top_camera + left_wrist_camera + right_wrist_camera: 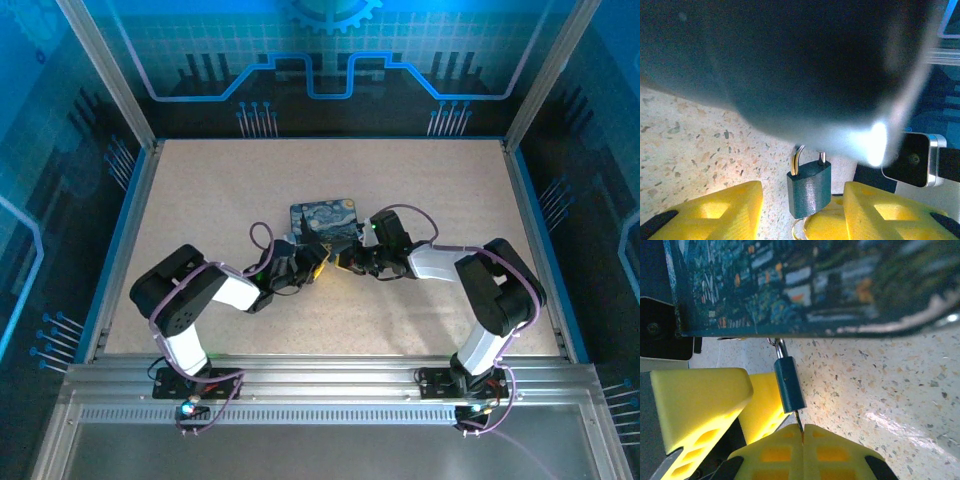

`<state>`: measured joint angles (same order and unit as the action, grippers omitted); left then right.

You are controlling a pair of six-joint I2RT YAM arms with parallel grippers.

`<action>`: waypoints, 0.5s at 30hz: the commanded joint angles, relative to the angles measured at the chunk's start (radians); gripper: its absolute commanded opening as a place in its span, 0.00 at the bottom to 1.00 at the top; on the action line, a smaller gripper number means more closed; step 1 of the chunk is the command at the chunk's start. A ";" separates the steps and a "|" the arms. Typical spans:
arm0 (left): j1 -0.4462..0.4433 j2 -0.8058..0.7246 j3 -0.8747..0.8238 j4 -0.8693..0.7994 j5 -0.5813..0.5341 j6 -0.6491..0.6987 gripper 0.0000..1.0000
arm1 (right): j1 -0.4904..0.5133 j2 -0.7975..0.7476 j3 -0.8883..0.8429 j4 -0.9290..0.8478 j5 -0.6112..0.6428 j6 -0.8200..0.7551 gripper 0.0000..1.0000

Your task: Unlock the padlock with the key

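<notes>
Toward the middle of the table [200, 200], against the near edge of the tin [323, 218], the padlock [809, 187] sits between the left gripper's [802, 192] wide-apart jaws, touched by neither finger. The right gripper [802, 435] pinches the key [798, 421] in closed jaws. The key's tip seems to enter the padlock's underside.

I note: padlock [809, 192] body matt bluish, shackle [797, 160] bright metal. Left fingers [720, 210] matt yellow plastic. Tin [805, 285] glossy print. Table [685, 135] smooth, speckled.
</notes>
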<state>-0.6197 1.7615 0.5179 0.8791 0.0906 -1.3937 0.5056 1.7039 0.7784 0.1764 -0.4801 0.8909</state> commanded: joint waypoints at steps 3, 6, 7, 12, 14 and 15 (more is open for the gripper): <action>-0.012 0.038 0.034 0.065 0.019 -0.028 0.47 | 0.010 0.002 0.013 -0.006 -0.013 0.014 0.00; -0.014 0.060 0.040 0.089 0.023 -0.037 0.45 | 0.011 0.003 0.015 -0.007 -0.015 0.016 0.00; -0.015 0.067 0.043 0.094 0.024 -0.040 0.44 | 0.012 0.003 0.016 -0.008 -0.015 0.017 0.00; -0.016 0.083 0.050 0.102 0.028 -0.041 0.43 | 0.013 0.005 0.017 -0.009 -0.017 0.022 0.00; -0.016 0.086 0.051 0.102 0.028 -0.042 0.42 | 0.014 0.003 0.016 -0.008 -0.015 0.026 0.00; -0.017 0.088 0.052 0.103 0.026 -0.044 0.42 | 0.014 0.003 0.017 -0.007 -0.015 0.027 0.00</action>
<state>-0.6247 1.8282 0.5442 0.9268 0.0937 -1.4166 0.5056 1.7042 0.7788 0.1761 -0.4797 0.9016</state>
